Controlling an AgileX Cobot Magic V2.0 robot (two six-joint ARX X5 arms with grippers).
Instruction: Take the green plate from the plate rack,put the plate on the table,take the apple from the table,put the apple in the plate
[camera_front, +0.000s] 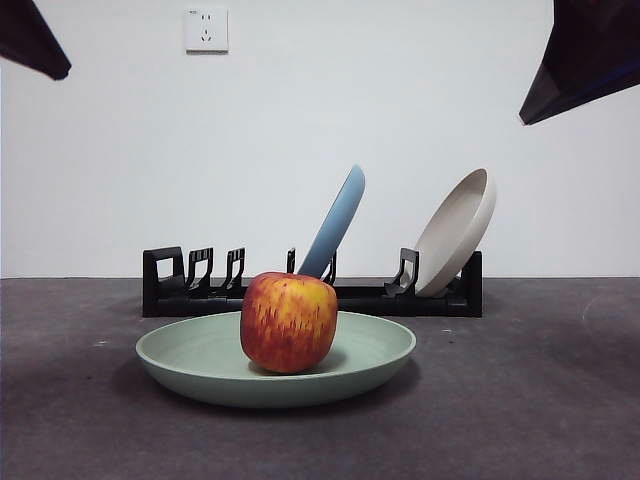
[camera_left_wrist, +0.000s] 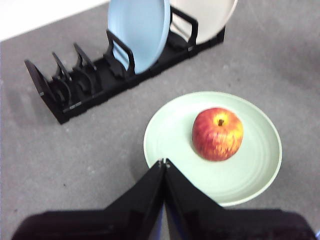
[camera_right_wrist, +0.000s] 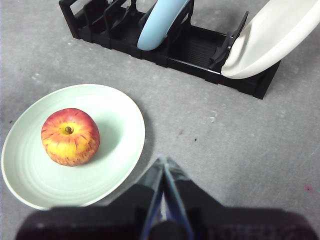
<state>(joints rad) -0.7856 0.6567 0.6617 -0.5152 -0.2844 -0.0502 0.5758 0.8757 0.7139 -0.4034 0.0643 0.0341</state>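
Resting in the green plate (camera_front: 200, 360), the apple (camera_front: 288, 322) shows its stem only from wrist views; both grippers (camera_left_wrist: 163, 162) (camera_right_wrist: 162, 160) closed, empty.

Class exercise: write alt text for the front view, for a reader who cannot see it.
A red apple sits in a green plate on a dark grey table. Behind them, a black plate rack holds a tilted light blue plate and a cream-white dish against a white wall.

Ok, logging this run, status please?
Left gripper and right gripper shut, empty, raised. Apple sits in green plate on table. Nothing in the way.
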